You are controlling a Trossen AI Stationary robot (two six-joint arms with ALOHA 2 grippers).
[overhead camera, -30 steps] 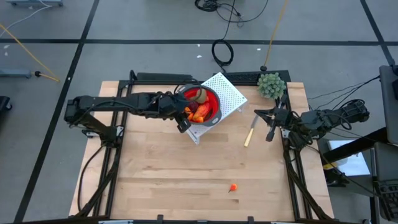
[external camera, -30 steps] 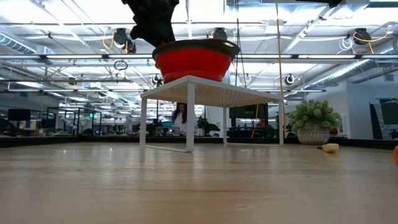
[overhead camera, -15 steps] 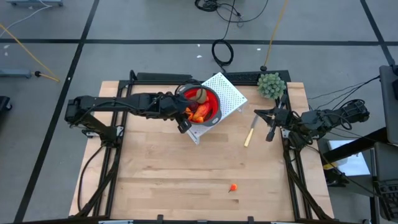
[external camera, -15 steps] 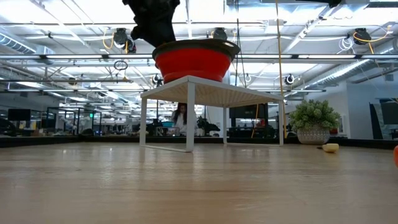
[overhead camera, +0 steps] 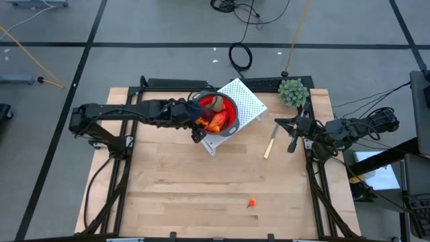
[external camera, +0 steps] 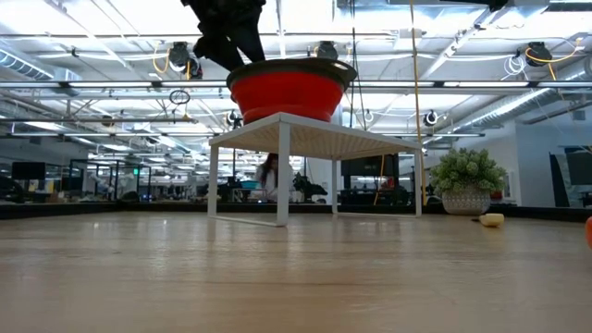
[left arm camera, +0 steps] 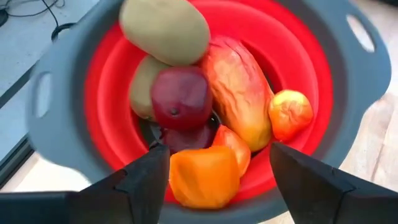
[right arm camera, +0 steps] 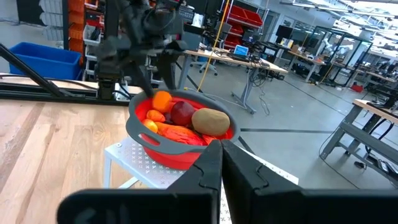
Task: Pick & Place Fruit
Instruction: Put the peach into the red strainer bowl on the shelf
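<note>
A red bowl with a grey rim (overhead camera: 228,126) stands on a white perforated stand (overhead camera: 247,101) at the table's far middle. In it lie the fruit: a long red-and-yellow piece (left arm camera: 239,99), a brown oval (left arm camera: 165,28), a dark red ball (left arm camera: 180,96), an orange piece (left arm camera: 205,177) and a small orange-yellow one (left arm camera: 289,112). My left gripper (left arm camera: 219,152) hangs open over the bowl's near-left rim, tilted down, its fingers either side of the orange piece, which rests on the other fruit. My right gripper (overhead camera: 293,138) waits shut at the table's right edge.
A pale-handled knife (overhead camera: 271,142) lies on the table between the stand and my right gripper. A green bushy plant (overhead camera: 293,92) stands at the far right corner. One tiny orange bit (overhead camera: 251,202) lies near the table's near edge.
My left gripper has opened above the bowl without moving: in the low view its fingers now stand spread apart. The orange piece lies loose in the bowl on the other fruit.
</note>
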